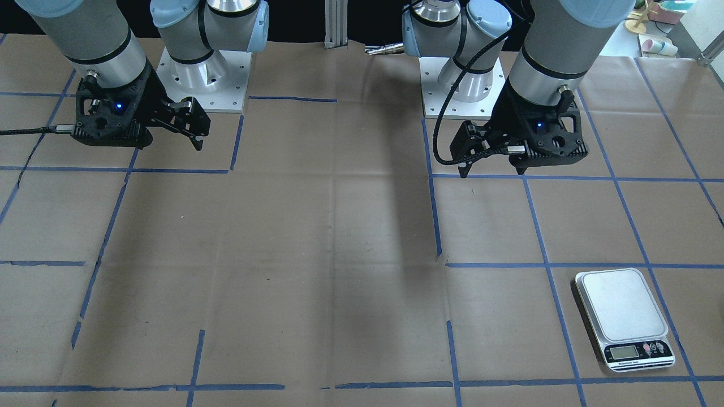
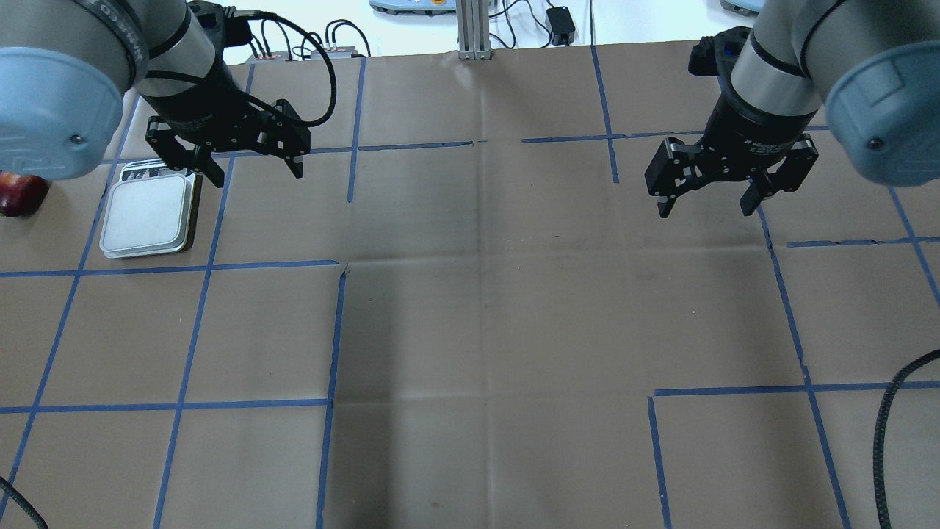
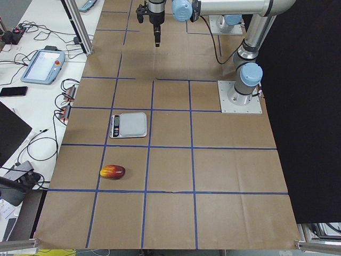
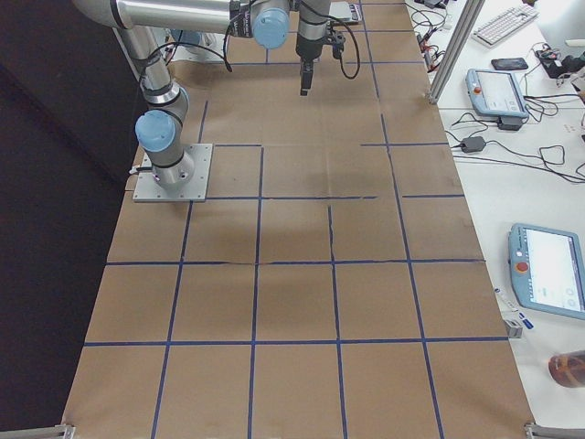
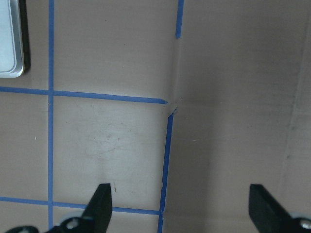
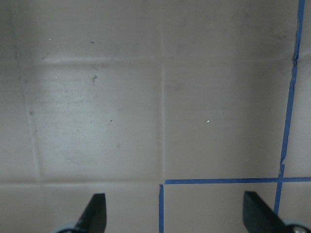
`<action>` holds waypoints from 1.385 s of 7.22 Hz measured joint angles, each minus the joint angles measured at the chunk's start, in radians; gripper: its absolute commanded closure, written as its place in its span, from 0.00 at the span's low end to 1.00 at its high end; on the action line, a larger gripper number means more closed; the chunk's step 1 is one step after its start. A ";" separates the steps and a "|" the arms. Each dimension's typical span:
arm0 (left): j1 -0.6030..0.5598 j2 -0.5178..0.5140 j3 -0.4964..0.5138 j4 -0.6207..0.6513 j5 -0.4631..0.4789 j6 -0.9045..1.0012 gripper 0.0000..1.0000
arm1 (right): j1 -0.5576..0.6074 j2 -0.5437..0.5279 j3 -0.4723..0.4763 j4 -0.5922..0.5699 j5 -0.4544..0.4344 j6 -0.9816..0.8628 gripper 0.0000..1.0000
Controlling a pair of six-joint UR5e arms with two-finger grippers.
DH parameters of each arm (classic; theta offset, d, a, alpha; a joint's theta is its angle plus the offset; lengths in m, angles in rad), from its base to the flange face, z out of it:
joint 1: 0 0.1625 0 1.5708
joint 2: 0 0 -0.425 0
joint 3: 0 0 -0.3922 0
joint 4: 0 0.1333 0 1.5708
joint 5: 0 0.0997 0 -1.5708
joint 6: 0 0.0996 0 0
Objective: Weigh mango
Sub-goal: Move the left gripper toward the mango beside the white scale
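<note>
The mango (image 3: 112,172), dark red shading to yellow, lies on the brown paper near the table's left end. In the overhead view only its red end (image 2: 22,193) shows past my left arm's elbow. The scale (image 2: 150,217) sits a little inward of it; it also shows in the front view (image 1: 622,316) and the left side view (image 3: 128,125). My left gripper (image 2: 257,176) hangs open and empty above the table, just beside the scale. My right gripper (image 2: 705,211) hangs open and empty far on the other side. Both wrist views show spread fingers over bare paper.
Brown paper with a blue tape grid (image 2: 338,330) covers the table. The arm bases (image 1: 203,73) stand at the robot's edge. The scale's corner (image 5: 9,39) shows at the left wrist view's edge. Tablets and cables (image 4: 498,91) lie on the white bench beyond the far edge.
</note>
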 measured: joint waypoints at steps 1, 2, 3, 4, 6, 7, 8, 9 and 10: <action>0.000 0.000 0.001 0.000 0.001 0.000 0.00 | 0.000 0.000 0.000 0.000 0.000 0.000 0.00; 0.001 0.001 0.002 0.000 0.001 0.000 0.00 | 0.000 0.000 0.000 0.001 0.000 0.000 0.00; 0.001 0.003 0.003 0.000 0.001 0.000 0.00 | 0.000 0.000 0.000 0.000 0.000 0.000 0.00; 0.005 0.002 0.004 0.000 0.001 0.000 0.00 | 0.000 0.000 0.000 0.000 0.000 0.000 0.00; 0.059 -0.014 0.031 0.000 -0.002 0.043 0.00 | 0.000 0.000 0.000 0.000 0.000 0.000 0.00; 0.127 -0.033 0.062 -0.003 -0.006 0.101 0.00 | 0.000 0.000 0.000 0.000 0.000 0.000 0.00; 0.216 -0.063 0.097 -0.007 -0.010 0.179 0.00 | 0.000 0.000 0.000 0.000 0.000 0.000 0.00; 0.311 -0.107 0.136 -0.007 -0.013 0.276 0.00 | 0.000 0.000 0.000 0.000 0.000 0.000 0.00; 0.403 -0.167 0.188 -0.003 -0.014 0.380 0.00 | 0.000 0.000 0.000 0.000 0.000 0.000 0.00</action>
